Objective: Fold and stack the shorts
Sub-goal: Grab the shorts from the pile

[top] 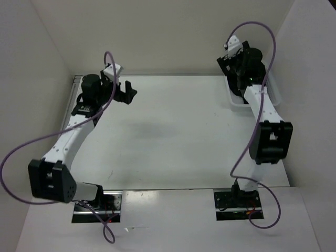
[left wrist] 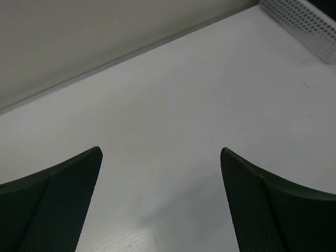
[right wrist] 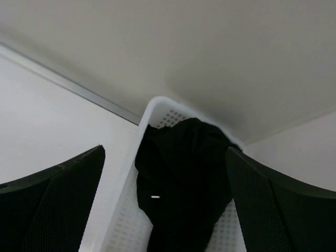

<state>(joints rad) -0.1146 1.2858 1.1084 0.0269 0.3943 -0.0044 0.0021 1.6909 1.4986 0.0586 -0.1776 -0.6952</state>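
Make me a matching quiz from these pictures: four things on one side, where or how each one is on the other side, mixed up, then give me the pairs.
Things:
1. shorts
2. basket
3. left pincer
4. right pincer

Place or state:
A. white and perforated, at the far right of the table
B. open, over the white tabletop, nothing between its fingers
C. black, bunched up inside the basket
D. open, hovering above the basket

Pairs: 1-C, 2-A, 3-B, 4-D
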